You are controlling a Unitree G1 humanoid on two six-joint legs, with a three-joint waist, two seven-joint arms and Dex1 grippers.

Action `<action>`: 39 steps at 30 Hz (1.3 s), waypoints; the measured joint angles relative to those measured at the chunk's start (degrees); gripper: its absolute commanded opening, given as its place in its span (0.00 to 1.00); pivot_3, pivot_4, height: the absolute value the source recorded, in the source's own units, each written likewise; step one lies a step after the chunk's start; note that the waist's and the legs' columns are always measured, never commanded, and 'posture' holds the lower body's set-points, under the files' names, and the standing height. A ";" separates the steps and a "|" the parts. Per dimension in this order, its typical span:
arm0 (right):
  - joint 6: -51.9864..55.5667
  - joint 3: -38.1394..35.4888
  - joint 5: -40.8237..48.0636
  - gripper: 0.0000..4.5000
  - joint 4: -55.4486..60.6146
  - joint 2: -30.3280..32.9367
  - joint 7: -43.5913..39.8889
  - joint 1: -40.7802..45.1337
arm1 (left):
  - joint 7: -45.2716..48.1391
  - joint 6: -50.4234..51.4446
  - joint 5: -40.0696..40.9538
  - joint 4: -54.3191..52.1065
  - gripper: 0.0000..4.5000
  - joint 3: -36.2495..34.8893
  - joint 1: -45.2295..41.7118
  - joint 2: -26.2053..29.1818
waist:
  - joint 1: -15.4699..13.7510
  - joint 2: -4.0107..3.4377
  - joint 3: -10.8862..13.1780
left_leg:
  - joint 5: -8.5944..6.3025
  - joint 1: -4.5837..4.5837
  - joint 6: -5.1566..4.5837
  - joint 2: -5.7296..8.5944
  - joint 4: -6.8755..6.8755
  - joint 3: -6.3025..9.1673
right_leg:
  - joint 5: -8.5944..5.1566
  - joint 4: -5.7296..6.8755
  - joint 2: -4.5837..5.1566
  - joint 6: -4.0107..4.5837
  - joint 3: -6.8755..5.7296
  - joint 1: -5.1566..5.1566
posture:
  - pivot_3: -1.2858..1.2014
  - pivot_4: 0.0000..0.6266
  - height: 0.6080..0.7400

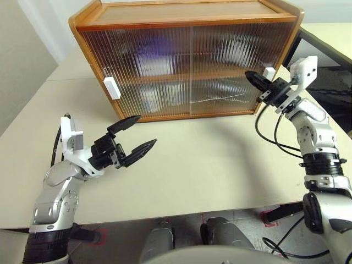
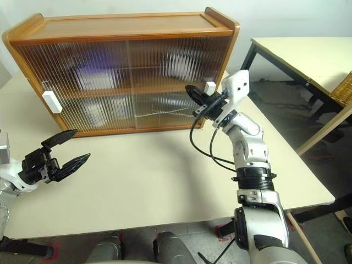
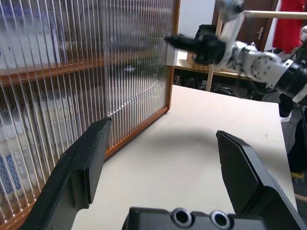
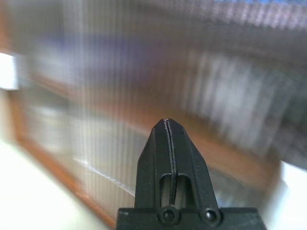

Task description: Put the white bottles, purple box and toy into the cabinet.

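Observation:
The wooden cabinet (image 1: 187,14) stands at the back of the table with both ribbed sliding doors across its front. Behind the glass, a purple blur on the upper shelf reads as the purple box (image 2: 91,74). Pale shapes low on the left may be the white bottles (image 1: 144,100). I cannot make out the toy through the ribbing. My right gripper (image 1: 250,76) is shut and empty, its tip level in front of the right door, just beside the right white handle (image 1: 269,72). My left gripper (image 1: 146,131) hangs open and empty over the table, well short of the left handle (image 1: 111,87).
The cream table (image 1: 209,170) runs bare between my arms to its front edge. A second table (image 2: 297,55) on dark legs stands to the right, across a gap. A black cable (image 2: 201,148) loops under my right forearm.

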State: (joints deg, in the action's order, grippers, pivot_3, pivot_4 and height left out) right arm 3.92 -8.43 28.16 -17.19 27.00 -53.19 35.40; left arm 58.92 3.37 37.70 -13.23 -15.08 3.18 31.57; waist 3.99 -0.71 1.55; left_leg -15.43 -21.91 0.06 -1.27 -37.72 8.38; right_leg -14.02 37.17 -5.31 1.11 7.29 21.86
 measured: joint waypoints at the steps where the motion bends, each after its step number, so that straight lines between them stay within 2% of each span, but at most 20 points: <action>1: 2.32 -0.05 1.96 0.01 0.40 0.86 -2.83 -0.02 | 0.00 0.00 0.00 0.04 1.00 -0.10 0.01 0.05 | 0.00 0.00 0.00 | 0.00 0.00 0.01 0.01 -0.01 -0.01 | -0.01 0.00 0.00 0.06 0.00 -0.03 | 0.47 0.06 1.00; 2: 4.18 -0.05 3.32 0.01 0.62 1.51 -4.77 -0.08 | 0.00 0.00 0.01 0.06 1.00 -0.25 0.01 0.12 | 0.00 0.00 0.00 | 0.00 0.01 0.03 0.02 -0.01 -0.02 | -0.03 0.00 0.00 0.09 0.01 -0.07 | 0.47 0.06 1.00; 5: 9.15 -0.10 6.32 0.22 1.32 3.24 -10.09 -1.28 | -0.85 -0.39 -0.44 0.37 1.00 -0.73 0.05 0.12 | -0.20 0.01 -0.01 | -0.01 0.08 0.12 0.10 -0.06 0.05 | -0.12 -0.01 0.02 0.12 0.02 -0.26 | 0.47 0.06 1.00; 8: 12.36 -0.21 7.29 0.48 -0.50 4.96 -12.32 -3.06 | -5.61 -0.98 -3.23 3.00 1.00 -2.71 -0.71 -0.04 | -0.25 0.01 0.00 | 0.00 0.11 0.13 0.12 -0.12 0.06 | -0.14 -0.01 0.06 0.13 0.03 -0.33 | 0.48 0.06 1.00; 13: 7.99 -4.63 5.02 0.88 -15.07 12.84 -15.47 -1.42 | -12.52 -1.36 -8.44 7.47 1.00 -5.99 -1.22 1.71 | -0.50 -0.01 0.03 | 0.04 0.15 0.18 0.16 -0.17 -0.01 | -0.23 -0.01 0.15 0.35 0.15 -0.39 | 0.48 0.08 1.00; 15: 5.76 -6.57 4.86 0.99 -19.43 15.01 -19.11 -1.35 | -13.96 -1.31 -9.12 8.00 1.00 -6.85 0.39 1.75 | -0.48 0.01 0.04 | 0.04 0.21 0.19 0.18 -0.14 -0.03 | -0.25 -0.01 0.14 0.39 0.15 -0.43 | 0.48 0.08 1.00; 18: 3.76 -7.19 4.18 0.99 -23.34 16.00 -20.88 -1.69 | -16.74 -0.40 -10.10 8.28 1.00 -7.47 2.36 1.38 | -0.18 0.13 0.19 | 0.04 0.45 0.19 0.15 -0.03 -0.15 | -0.32 0.00 0.11 0.36 0.17 -0.57 | 0.49 0.09 1.00; 19: 3.04 -7.51 3.61 0.99 -24.69 16.01 -20.63 -1.73 | -17.97 -0.07 -10.37 8.28 1.00 -7.97 2.88 1.20 | -0.15 0.19 0.30 | 0.04 0.60 0.19 0.14 -0.01 -0.16 | -0.56 0.00 0.09 0.01 0.17 -0.69 | 0.49 0.09 1.00; 22: -0.15 -8.71 2.39 0.99 -29.33 16.00 -18.78 -1.31 | -20.83 0.46 -10.72 8.34 1.00 -9.65 3.86 0.99 | -0.25 0.28 0.88 | 0.04 1.05 0.19 0.15 0.02 -0.09 | -0.61 0.00 0.08 0.00 0.23 -1.13 | 0.49 0.11 1.00; 28: -7.04 -9.41 -0.57 0.99 -37.30 15.33 -16.61 -0.49 | -30.11 0.75 -12.81 12.52 1.00 -14.12 1.92 0.38 | -0.59 0.49 1.25 | 0.04 1.06 0.19 0.18 0.01 0.04 | -0.58 0.00 0.09 0.02 0.29 -1.17 | 0.50 0.11 1.00; 31: -11.56 -9.16 -3.09 0.99 -39.76 13.42 -16.17 -1.15 | -34.03 2.49 -14.36 13.21 1.00 -15.61 2.41 0.58 | -0.65 0.48 1.24 | -0.02 1.04 0.26 0.18 0.04 0.00 | -0.30 -0.01 0.10 0.55 0.32 -1.15 | 0.50 0.08 1.00; 39: -19.05 -10.92 -5.14 0.99 -43.18 11.42 -8.66 -1.43 | -37.11 3.79 -14.82 13.28 1.00 -16.56 4.68 -0.76 | -1.13 0.53 1.19 | -0.15 1.08 0.33 0.20 0.04 0.01 | -0.34 -0.01 0.10 0.44 0.33 -1.20 | 0.50 0.05 1.00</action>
State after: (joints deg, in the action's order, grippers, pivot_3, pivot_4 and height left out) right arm -15.13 -19.34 23.03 -60.36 38.42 -61.85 33.97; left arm 21.82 7.15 22.88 0.06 -31.64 7.86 30.80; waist 2.86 -0.19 2.74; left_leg -15.58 -20.84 0.39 -1.08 -37.68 8.39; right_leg -14.36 37.16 -5.22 1.55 7.62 20.65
